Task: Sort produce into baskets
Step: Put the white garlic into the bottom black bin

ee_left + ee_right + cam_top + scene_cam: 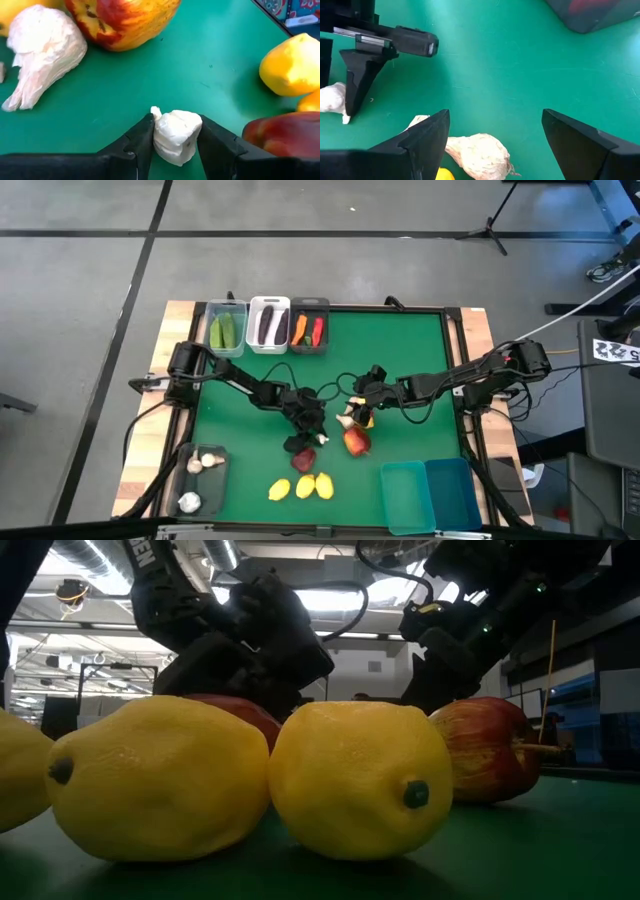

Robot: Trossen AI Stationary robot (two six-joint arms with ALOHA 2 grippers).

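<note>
My left gripper is near the table's middle, shut on a small white garlic piece. My right gripper is open, its fingers standing wide apart over a second garlic bulb without touching it. A red-yellow apple and a dark red fruit lie on the green mat close by. Three lemons lie near the front edge. Cucumbers are in the clear bin, eggplants in the white bin, and a carrot and a chili in the dark grey bin. My left gripper pinches the small garlic piece by its two opposite sides between its two fingertips. In the right wrist view the fingers point down at it from above. Whether the garlic rests on the mat or is just clear of it, I cannot tell.
A dark translucent bin with garlic bulbs stands at the front left. Two teal bins stand at the front right. Another papery garlic bulb lies beside the apple. The two grippers are close together.
</note>
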